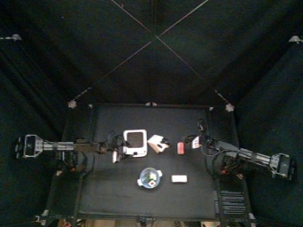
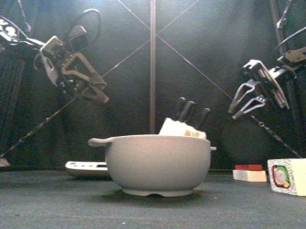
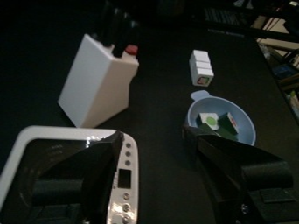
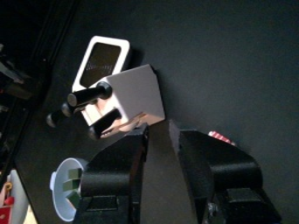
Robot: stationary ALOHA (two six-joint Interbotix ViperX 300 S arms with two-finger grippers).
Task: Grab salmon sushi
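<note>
Sushi untouched, both arms raised.
Salmon sushi [image 2: 249, 168] lies near the knife block [image 3: 96, 77]; right gripper [image 4: 159, 144] seems partly open, left gripper's [image 3: 176, 166] state unclear.

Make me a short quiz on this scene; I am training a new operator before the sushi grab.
1. True or false: the salmon sushi is already held off the table.
2. Which gripper is nearer the salmon sushi in the top view? A. the left one. B. the right gripper.
3. Fill in: the green pieces lie in the grey ___.

Key:
1. False. It lies on the table beside the knife block.
2. B.
3. bowl.
</note>
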